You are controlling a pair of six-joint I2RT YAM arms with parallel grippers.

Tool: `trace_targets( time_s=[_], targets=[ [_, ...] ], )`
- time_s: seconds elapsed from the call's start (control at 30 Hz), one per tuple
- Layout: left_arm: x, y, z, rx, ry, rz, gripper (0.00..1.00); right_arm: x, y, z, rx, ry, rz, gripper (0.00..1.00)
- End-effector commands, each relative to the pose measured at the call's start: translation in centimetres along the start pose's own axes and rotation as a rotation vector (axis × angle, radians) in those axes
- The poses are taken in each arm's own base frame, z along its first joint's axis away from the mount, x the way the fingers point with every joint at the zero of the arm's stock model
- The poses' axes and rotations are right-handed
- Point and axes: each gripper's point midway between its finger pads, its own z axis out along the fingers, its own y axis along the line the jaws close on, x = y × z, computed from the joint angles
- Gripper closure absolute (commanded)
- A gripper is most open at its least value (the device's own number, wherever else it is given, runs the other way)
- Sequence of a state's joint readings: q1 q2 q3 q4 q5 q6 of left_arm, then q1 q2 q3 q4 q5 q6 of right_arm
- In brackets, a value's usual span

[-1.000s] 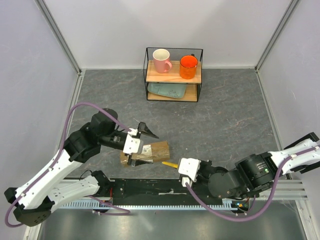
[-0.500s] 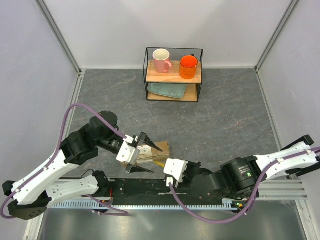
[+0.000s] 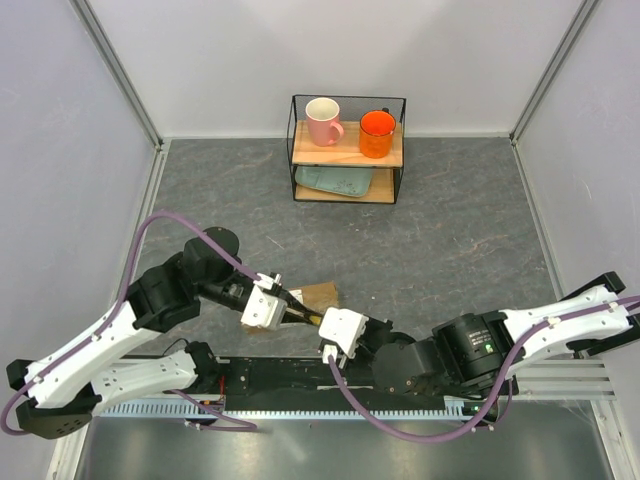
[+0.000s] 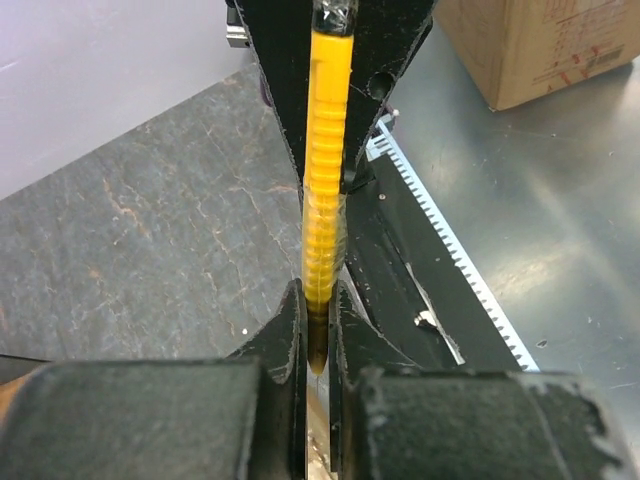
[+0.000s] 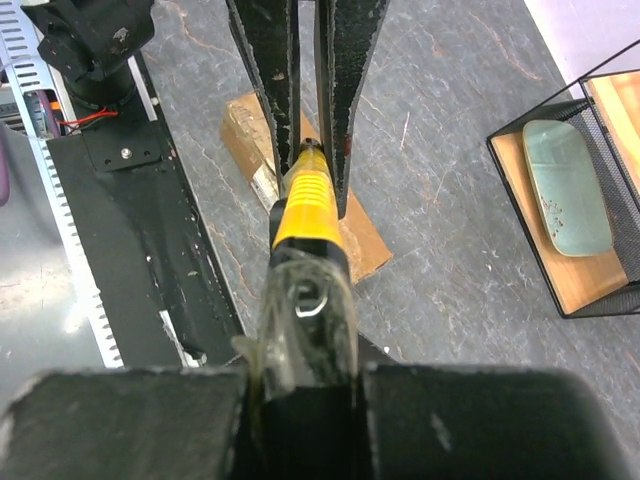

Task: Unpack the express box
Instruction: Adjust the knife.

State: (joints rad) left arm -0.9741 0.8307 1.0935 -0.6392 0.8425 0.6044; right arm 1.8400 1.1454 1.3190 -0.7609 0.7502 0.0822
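1. Nearest the arm bases, both arms meet high over the table's front edge, and the one yellow ribbed plastic utility knife (image 5: pixel 305 205) hangs between them.
2. The right pincer (image 4: pixel 327 120) is clenched on the knife's clear-capped butt end. The left pincer (image 4: pixel 318 310) is clenched on the opposite tip, so each of the two pincers grasps one end of the same tool.
3. Just beyond and partly beneath the knife lies the one flat rectangular brown cardboard express box (image 5: pixel 248 140), on the grey stone-patterned table (image 3: pixel 450 230) near its front edge. A white label shows on its side.
4. As a judgement of progress: the knife is off the table and in hand, but no cut or lifted flap shows on the part of the box in view, so the box looks unopened. Readying the blade, slitting the seal, folding the flaps back and taking out the contents all appear to be left.
5. In the left wrist view, a corner of one other brown carton (image 4: pixel 540 45) sits on the shiny metal beyond the toothed rail, apart from the work.
6. Farthest back stands one black wire shelf with wooden boards (image 3: pixel 297 150). It carries two mugs, one pink mug (image 3: pixel 322 121) and one orange mug (image 3: pixel 377 134), and one pale green dish (image 5: pixel 565 185) on the lower board.
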Motion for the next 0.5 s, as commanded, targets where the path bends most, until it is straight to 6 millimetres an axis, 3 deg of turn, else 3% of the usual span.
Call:
trace_targets(
  time_s=[0.0,0.07,0.23,0.27,0.37,0.47],
  targets=[
    [-0.3,1.8,-0.1,-0.095,-0.004,0.021,0.98,-3.4,0.5,-1.2,-0.082,-0.114,0.078,0.95],
    [-0.5,2.1,-0.3,-0.112,-0.011,0.025,0.98,-3.4,0.4,-1.7,-0.098,-0.130,0.094,0.79],
    [-0.5,2.5,-0.7,-0.151,-0.024,0.004,0.98,-3.5,-0.1,-3.0,-0.137,-0.176,0.130,0.67],
    [-0.5,2.5,-0.8,-0.157,-0.028,-0.003,0.98,-3.5,0.0,-3.0,-0.143,-0.174,0.130,0.51],
    [-0.5,2.5,-0.9,-0.160,-0.036,-0.018,0.98,-3.2,0.2,-2.9,-0.155,-0.174,0.108,0.32],
    [-0.4,2.3,-0.9,-0.153,-0.041,-0.035,0.98,-3.9,0.5,-2.9,-0.173,-0.221,0.104,0.27]
  ],
)
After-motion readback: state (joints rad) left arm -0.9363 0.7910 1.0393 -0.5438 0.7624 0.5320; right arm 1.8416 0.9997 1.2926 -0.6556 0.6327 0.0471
